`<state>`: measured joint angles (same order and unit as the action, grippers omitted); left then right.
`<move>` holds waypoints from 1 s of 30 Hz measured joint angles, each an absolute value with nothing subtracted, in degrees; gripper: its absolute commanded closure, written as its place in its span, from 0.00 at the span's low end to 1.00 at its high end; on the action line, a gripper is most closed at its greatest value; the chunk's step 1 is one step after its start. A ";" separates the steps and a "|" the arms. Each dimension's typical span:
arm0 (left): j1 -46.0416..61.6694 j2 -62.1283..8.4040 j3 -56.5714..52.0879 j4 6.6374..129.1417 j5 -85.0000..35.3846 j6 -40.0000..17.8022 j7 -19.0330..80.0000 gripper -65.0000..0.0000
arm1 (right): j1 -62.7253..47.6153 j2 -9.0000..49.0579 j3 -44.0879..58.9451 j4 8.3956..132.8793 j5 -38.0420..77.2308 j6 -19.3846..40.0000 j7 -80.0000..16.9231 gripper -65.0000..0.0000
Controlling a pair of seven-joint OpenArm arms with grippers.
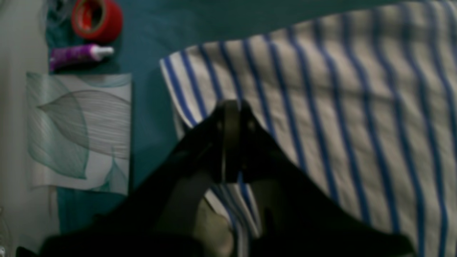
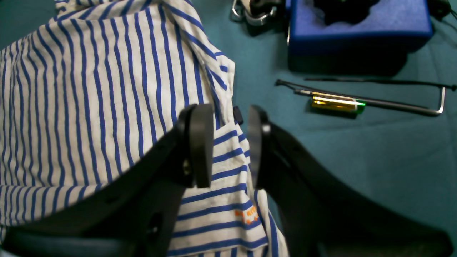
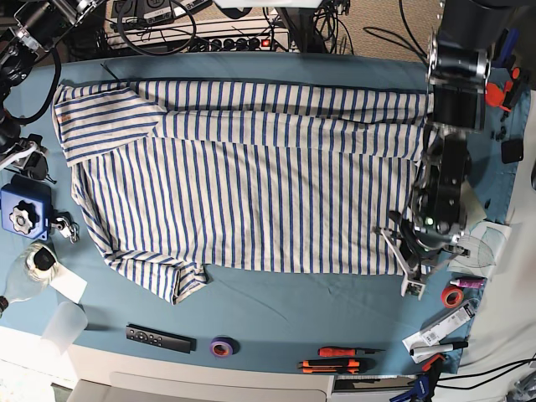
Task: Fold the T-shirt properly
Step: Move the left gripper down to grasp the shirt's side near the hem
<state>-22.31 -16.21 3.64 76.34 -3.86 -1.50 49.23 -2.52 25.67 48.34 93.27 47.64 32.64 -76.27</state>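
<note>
So the bench (image 3: 276, 301) is covered in a teal cloth with cables and clutter all round the edges, and the T-shirt (image 3: 251, 193) lies spread across the middle of it, neck end toward the base view's left and hem toward its right. Looks like the far long edge is already folded in over the body as a strip, so I'd call this one fold down and most of the job left: the near side, the near sleeve and the final folds across are all untouched as far as I can see. The left hand (image 1: 234, 142) sits at the hem corner with its jaws pressed together above the striped cloth, with none of the T-shirt between them. The right hand (image 2: 230, 146) is released, jaws apart, hovering over the striped fabric near a small dark label (image 2: 237, 115); whether it touches the cloth I can't tell. Nearby junk: a red tape roll (image 1: 96, 19), a purple tube (image 1: 80, 54) and a blue box (image 2: 357, 32).
</note>
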 measured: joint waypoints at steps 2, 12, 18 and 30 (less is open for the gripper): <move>-23.46 -16.19 3.64 74.91 -3.29 -1.34 49.43 1.00 | -2.52 25.67 48.34 93.27 47.62 32.64 -76.27 0.73; -24.71 -16.21 3.64 72.36 -1.96 -0.01 44.82 0.51 | -2.50 25.67 48.34 93.27 47.59 32.64 -76.27 0.73; -25.41 -16.19 3.64 65.39 -1.10 -0.05 44.64 0.51 | -2.50 25.67 48.34 93.27 47.62 32.64 -76.27 0.73; -29.12 -16.05 3.62 57.06 -3.18 -2.17 42.28 0.52 | -2.57 25.52 48.34 93.23 46.96 32.62 -76.42 0.73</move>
<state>-29.12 -16.05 3.62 57.06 -3.18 -2.17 42.28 -2.57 25.52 48.34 93.23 46.96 32.62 -76.42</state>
